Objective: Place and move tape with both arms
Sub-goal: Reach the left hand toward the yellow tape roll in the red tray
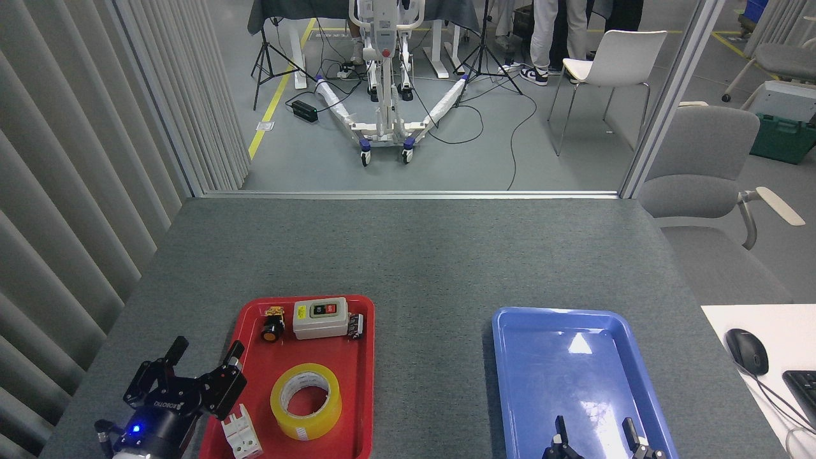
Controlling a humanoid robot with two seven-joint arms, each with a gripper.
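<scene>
The tape (306, 401), a yellow roll with a white core, lies flat in the near half of the red tray (357, 408). My left gripper (206, 352) stands open just left of the roll, over the tray's left rim, its black fingers spread and nothing between them. A blue light glows on its wrist. At the bottom edge my right gripper (594, 430) shows only two black fingertips, set apart and open, above the near end of the blue tray (542, 382).
In the red tray's far end sit a grey switch box (320, 317), a black-and-orange push button (272, 331) and a small connector (356, 326). A white plastic part (241, 437) lies by my left gripper. A mouse (747, 350) and keyboard lie at right.
</scene>
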